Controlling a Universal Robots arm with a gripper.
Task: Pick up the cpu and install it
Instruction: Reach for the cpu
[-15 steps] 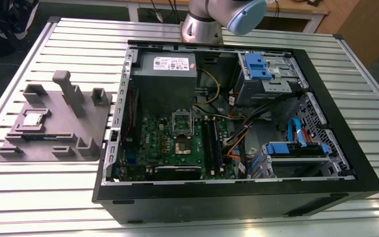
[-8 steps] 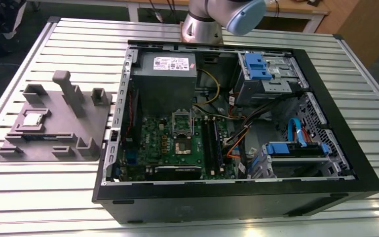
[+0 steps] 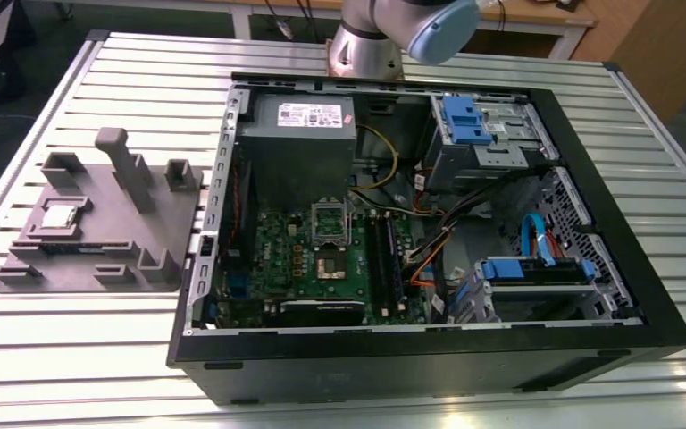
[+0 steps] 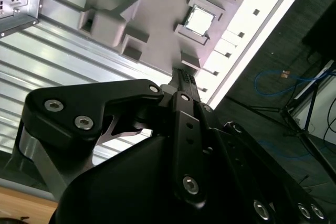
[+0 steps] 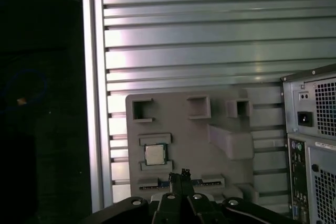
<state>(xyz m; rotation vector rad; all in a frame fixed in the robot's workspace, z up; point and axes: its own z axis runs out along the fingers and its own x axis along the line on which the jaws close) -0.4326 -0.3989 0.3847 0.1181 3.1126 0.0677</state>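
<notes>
Start with the grey moulded tray (image 3: 164,234), which sits on the slatted metal table (image 3: 81,357) at the exterior view's left. The cpu (image 3: 60,215) lies flat in a square pocket of that tray, shiny top up. A narrow strip-like board (image 3: 63,248) lies in a slot just beside it, and the tray's other pockets look bare.

Next to the tray is the open computer case (image 3: 439,362). Inside it you have a green motherboard (image 3: 319,268), a grey power supply (image 3: 301,134) with a white label, blue drive brackets (image 3: 468,121) and loose cables (image 3: 439,246).

Your end effector (image 5: 179,174) has its fingers drawn together with nothing between them. In the first wrist view the cpu (image 5: 155,154) lies just ahead of the fingertips and a little to one side, well below them. In the second wrist view the end effector (image 4: 185,74) points at the tray's (image 4: 157,3) edge, with the cpu (image 4: 199,21) a short way beyond.

The exterior view gives you the arm (image 3: 397,36) at the table's far edge and the inside of the case. The first wrist view gives you the case's rear panel (image 5: 315,129) with its power inlet instead. The second wrist view shows the floor (image 4: 294,77) past the table's edge, with blue cable lying on it.
</notes>
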